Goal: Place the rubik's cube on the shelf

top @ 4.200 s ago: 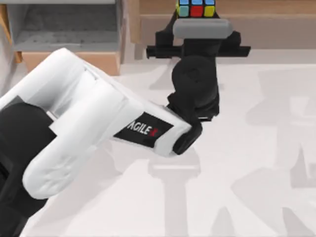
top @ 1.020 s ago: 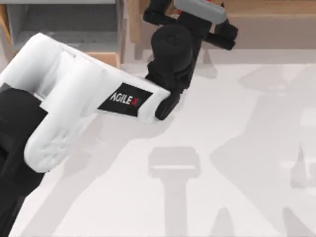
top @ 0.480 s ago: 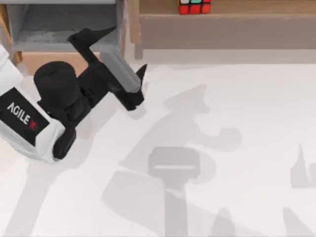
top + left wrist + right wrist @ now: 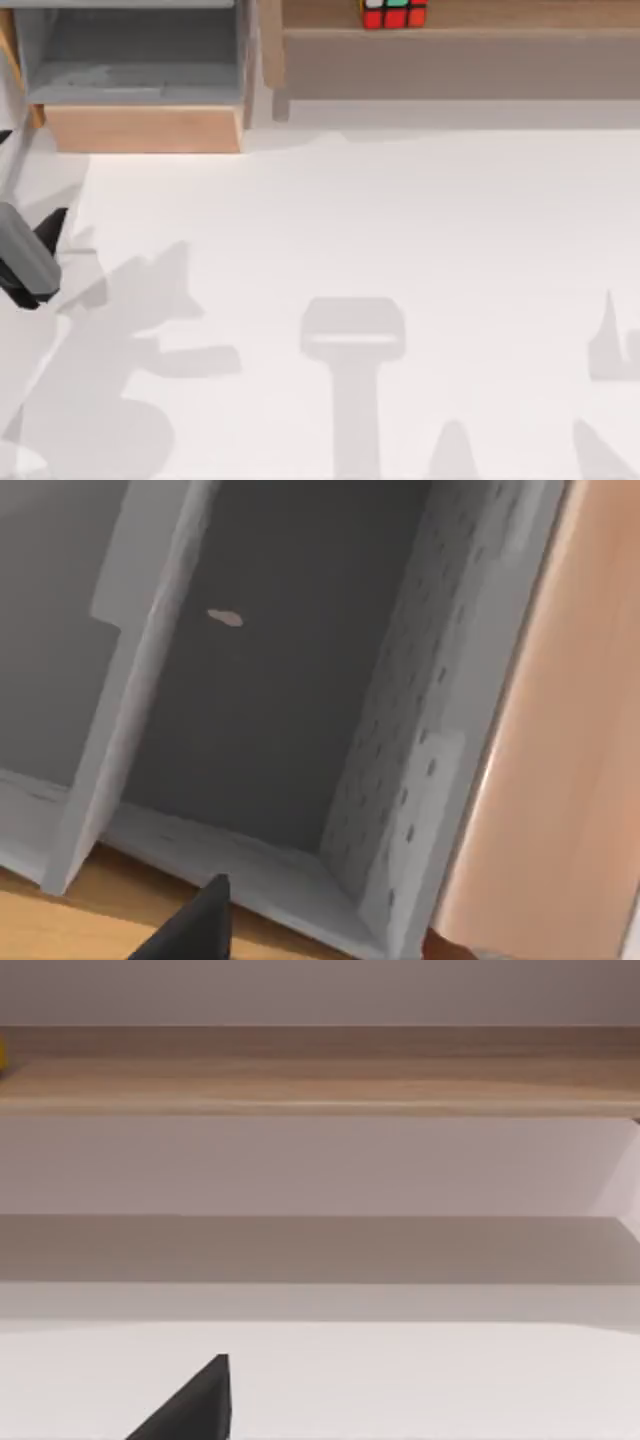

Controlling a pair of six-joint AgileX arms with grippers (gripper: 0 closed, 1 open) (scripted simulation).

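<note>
— What runs off the edge in the top view?
— The rubik's cube [image 4: 394, 13] is cut by the upper edge, so just its front rows show. The shelf [image 4: 500, 15] runs out at the top and right. The wooden box [image 4: 140, 125] loses its back part.
— And the grippers?
— The left gripper [image 4: 25, 255] is cropped at the left edge. In each wrist view one dark fingertip [image 4: 200, 925] pokes in at the frame's edge [image 4: 195, 1405], so neither grip can be judged.
</note>
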